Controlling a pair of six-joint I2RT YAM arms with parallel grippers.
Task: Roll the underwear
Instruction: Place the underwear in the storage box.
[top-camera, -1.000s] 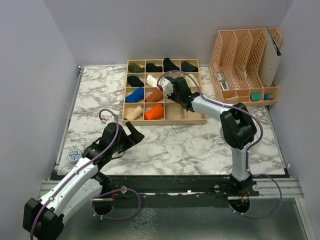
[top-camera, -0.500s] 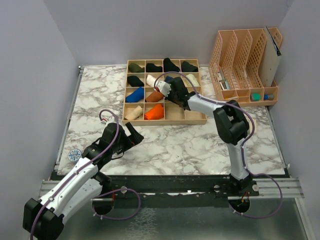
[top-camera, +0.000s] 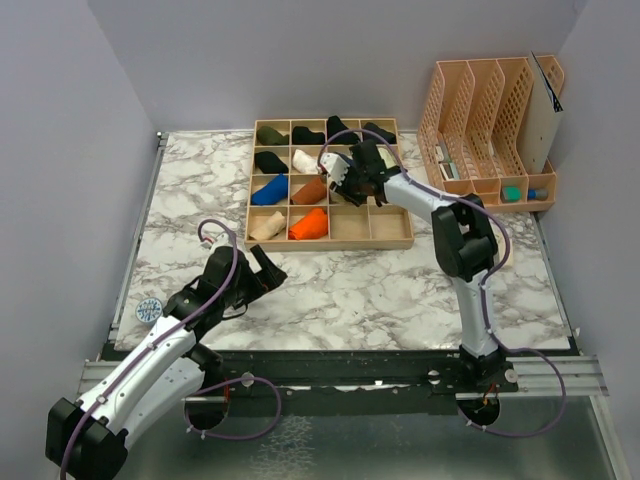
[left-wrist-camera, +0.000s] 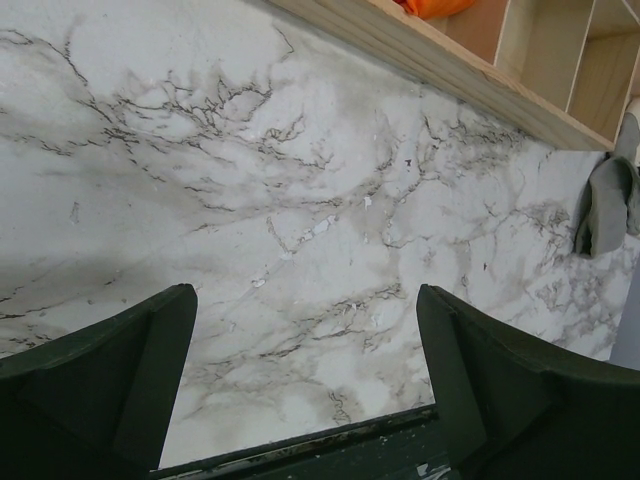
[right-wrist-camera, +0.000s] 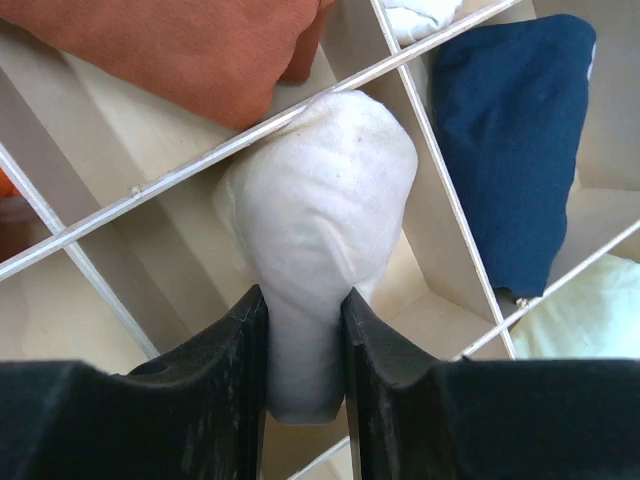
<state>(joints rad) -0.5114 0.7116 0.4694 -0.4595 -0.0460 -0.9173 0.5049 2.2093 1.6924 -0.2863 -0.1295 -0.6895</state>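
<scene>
A pale beige rolled underwear (right-wrist-camera: 320, 180) is pinched at its near end between the two black fingers of my right gripper (right-wrist-camera: 303, 300). Its bulging far end rests on a divider of the wooden tray (right-wrist-camera: 180, 160), over a bare compartment. In the top view the right gripper (top-camera: 352, 182) hangs over the tray's middle cells and hides the roll. My left gripper (top-camera: 265, 268) sits low over the marble near the tray's front. It stands open (left-wrist-camera: 305, 310) with only tabletop between its fingers.
The wooden tray (top-camera: 330, 243) holds rolled garments in black, blue (right-wrist-camera: 515, 130), orange (top-camera: 308, 224), rust (right-wrist-camera: 190, 45) and cream. A peach file rack (top-camera: 490, 120) stands at the back right. A round blue sticker (top-camera: 148, 310) lies at the left front.
The right arm's elbow has swung toward the back and its gripper has moved slightly down over the tray. The left arm has not moved.
</scene>
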